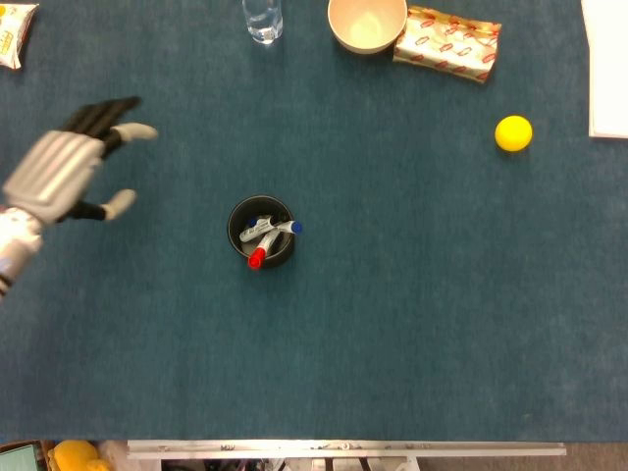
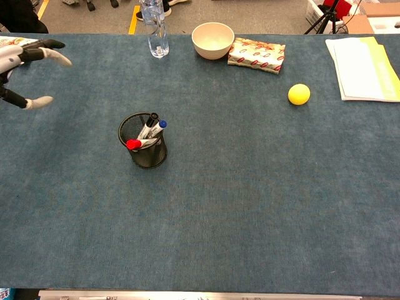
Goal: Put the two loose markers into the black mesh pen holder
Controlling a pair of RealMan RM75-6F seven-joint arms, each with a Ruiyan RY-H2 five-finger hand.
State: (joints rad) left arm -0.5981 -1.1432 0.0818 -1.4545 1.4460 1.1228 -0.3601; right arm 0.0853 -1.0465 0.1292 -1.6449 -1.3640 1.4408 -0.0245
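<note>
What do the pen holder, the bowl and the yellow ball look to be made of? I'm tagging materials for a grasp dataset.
Pen holder: black wire mesh, probably metal; the markers show through its open weave. Bowl: cream, smooth with a soft sheen, so ceramic or plastic; the look leaves it open. Yellow ball: matte and evenly coloured, possibly foam or rubber; I cannot tell which.

Right of the silver-backed, black-fingered left hand [image 1: 61, 172] a black mesh pen holder [image 2: 144, 150] shows red-capped [image 2: 132, 144] and blue-capped [image 2: 162, 124] markers on blue-grey cloth [image 2: 250, 200], with a yellow ball [image 1: 513, 132] far beyond it.
</note>
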